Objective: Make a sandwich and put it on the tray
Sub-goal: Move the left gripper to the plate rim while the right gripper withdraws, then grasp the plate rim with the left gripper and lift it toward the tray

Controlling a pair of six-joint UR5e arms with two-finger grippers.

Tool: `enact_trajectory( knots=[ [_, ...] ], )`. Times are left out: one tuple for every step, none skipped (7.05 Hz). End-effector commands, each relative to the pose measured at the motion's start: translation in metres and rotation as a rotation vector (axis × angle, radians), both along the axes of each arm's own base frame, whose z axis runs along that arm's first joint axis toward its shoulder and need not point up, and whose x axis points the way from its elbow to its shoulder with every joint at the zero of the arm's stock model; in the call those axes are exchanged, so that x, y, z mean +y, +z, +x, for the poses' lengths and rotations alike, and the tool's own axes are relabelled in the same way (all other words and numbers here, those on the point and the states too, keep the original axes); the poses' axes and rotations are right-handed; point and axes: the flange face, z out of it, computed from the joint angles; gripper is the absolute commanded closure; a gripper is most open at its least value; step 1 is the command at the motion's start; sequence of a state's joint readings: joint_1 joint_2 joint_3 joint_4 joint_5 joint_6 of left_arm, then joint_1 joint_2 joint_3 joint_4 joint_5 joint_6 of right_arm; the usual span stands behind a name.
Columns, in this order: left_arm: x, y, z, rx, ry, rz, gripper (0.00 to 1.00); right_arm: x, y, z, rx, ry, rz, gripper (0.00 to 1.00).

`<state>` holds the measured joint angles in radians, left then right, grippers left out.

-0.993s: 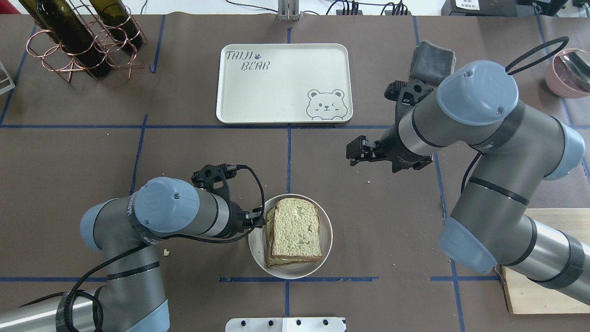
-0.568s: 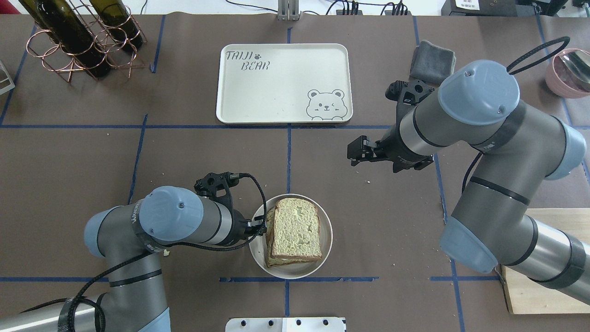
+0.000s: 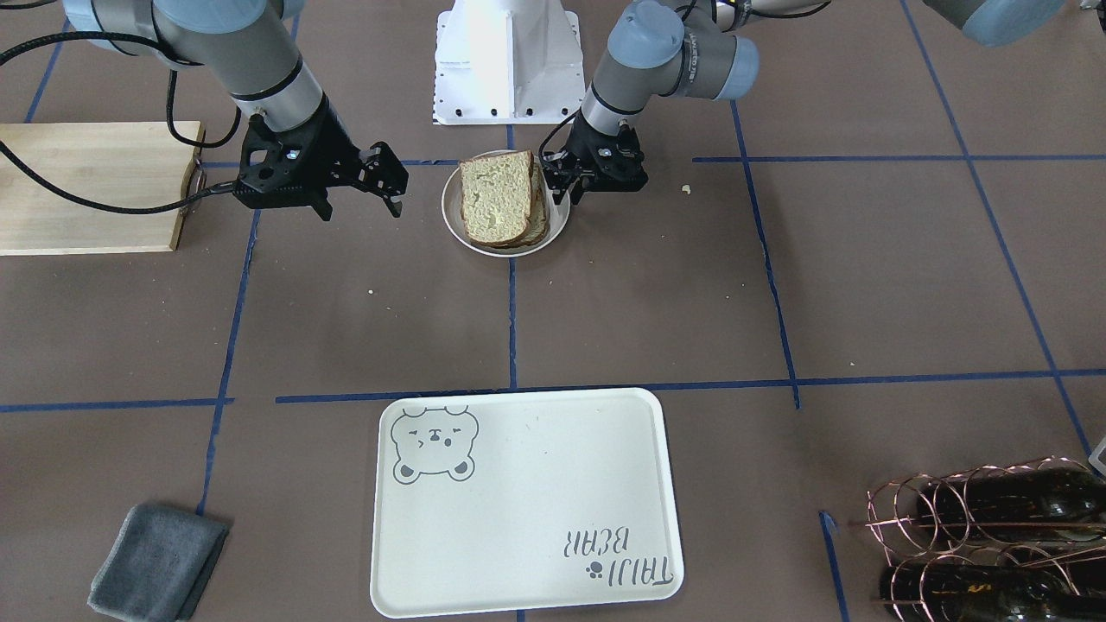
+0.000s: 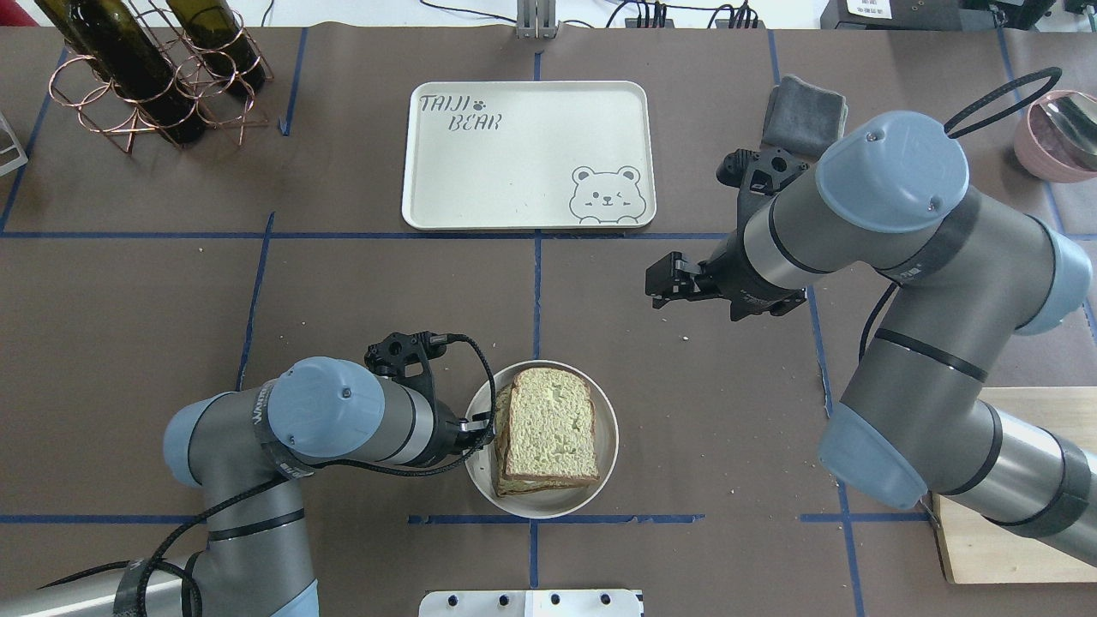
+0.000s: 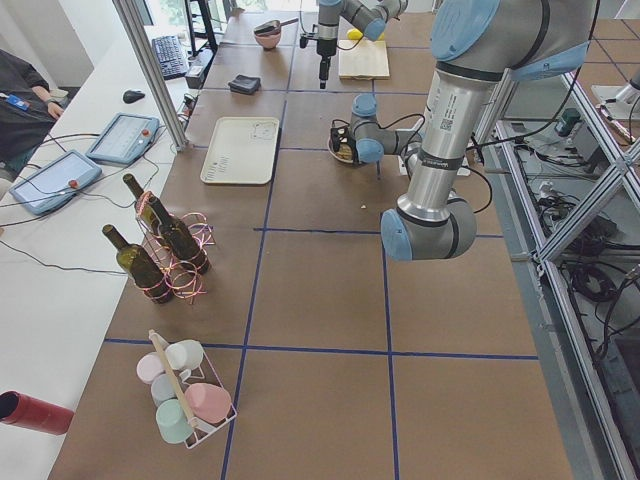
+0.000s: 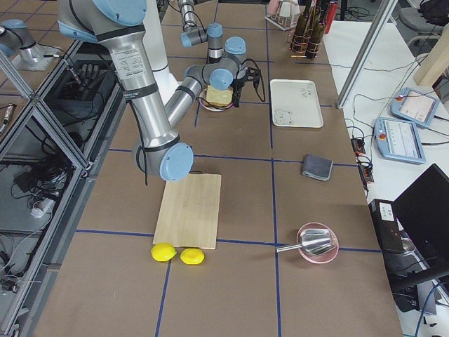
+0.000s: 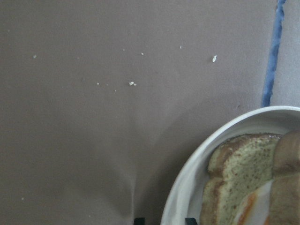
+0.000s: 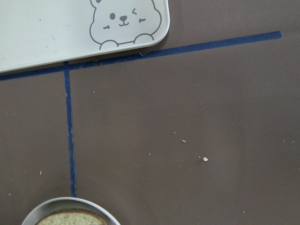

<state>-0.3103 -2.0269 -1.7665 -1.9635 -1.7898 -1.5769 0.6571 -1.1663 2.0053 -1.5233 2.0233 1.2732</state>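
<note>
Tan-bread sandwich (image 4: 548,428), two brown-crusted slices over white egg (image 7: 243,211), on a plate (image 4: 604,446), well apart from the tray (image 4: 514,171); left fingers (image 7: 138,221) narrowly astride the plate rim, right fingers (image 3: 396,177) parted, empty.

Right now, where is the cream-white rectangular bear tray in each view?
Front-facing: cream-white rectangular tray, bottom centre.
Overhead: top centre.
Exterior left: upper left of centre.
Exterior right: upper right of centre.
Left wrist: not in it.
Right wrist: top left corner.
Shared landmark: the small round white plate, in every view.
</note>
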Motion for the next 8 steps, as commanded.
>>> enact_trajectory(
  knots=[
    [0.006, 0.004, 0.006, -0.009, 0.011, -0.003, 0.78, 0.001, 0.003, 0.003, 0.002, 0.001, -0.002, 0.0],
    [0.007, 0.002, 0.006, -0.006, 0.012, -0.003, 0.99, 0.001, 0.005, 0.004, 0.005, 0.001, -0.005, 0.0],
    [0.009, -0.006, 0.0, 0.014, 0.016, 0.003, 1.0, 0.0, 0.006, 0.005, 0.007, 0.006, -0.006, 0.0],
    [0.008, -0.013, -0.004, 0.032, 0.015, 0.007, 1.0, -0.001, 0.013, 0.01, 0.015, 0.011, -0.012, 0.0],
    [0.009, -0.026, -0.014, 0.067, 0.013, 0.017, 1.0, -0.007, 0.017, 0.02, 0.023, 0.022, -0.005, 0.0],
    [0.005, -0.041, -0.027, 0.107, -0.001, 0.022, 1.0, -0.01, 0.032, 0.034, 0.063, 0.008, 0.013, 0.0],
    [-0.006, -0.045, -0.035, 0.159, -0.027, 0.022, 1.0, -0.007, 0.045, 0.055, 0.118, -0.033, 0.048, 0.0],
    [-0.017, -0.049, -0.044, 0.191, -0.048, 0.014, 1.0, -0.007, 0.056, 0.073, 0.169, -0.073, 0.079, 0.0]
  ],
)
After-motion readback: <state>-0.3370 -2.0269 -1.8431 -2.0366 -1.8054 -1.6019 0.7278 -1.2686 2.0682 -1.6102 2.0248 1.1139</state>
